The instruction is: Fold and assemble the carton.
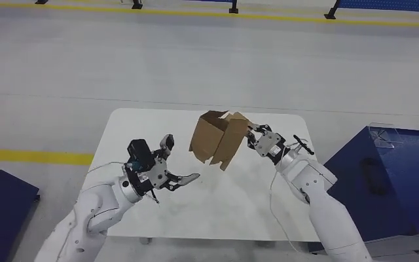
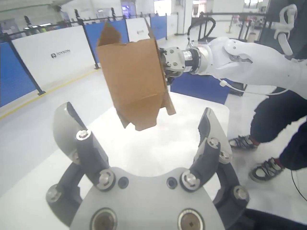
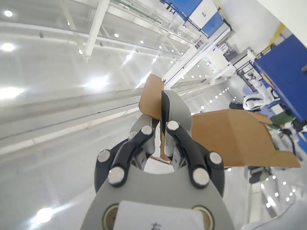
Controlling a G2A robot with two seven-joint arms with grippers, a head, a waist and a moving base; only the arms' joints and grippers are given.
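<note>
We see the left gripper point(image 1: 181, 158) spread wide above the white table point(image 1: 262, 203); the brown carton point(image 1: 218, 139) hangs tilted in mid-air, half unfolded, flaps loose; the right gripper point(image 1: 251, 136) pinches its side wall.

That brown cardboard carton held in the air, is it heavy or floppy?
Probably light: the right gripper holds the brown cardboard carton aloft by one edge. Its panels look flat and stiff, but the loose lower flaps would likely swing if pushed.
</note>
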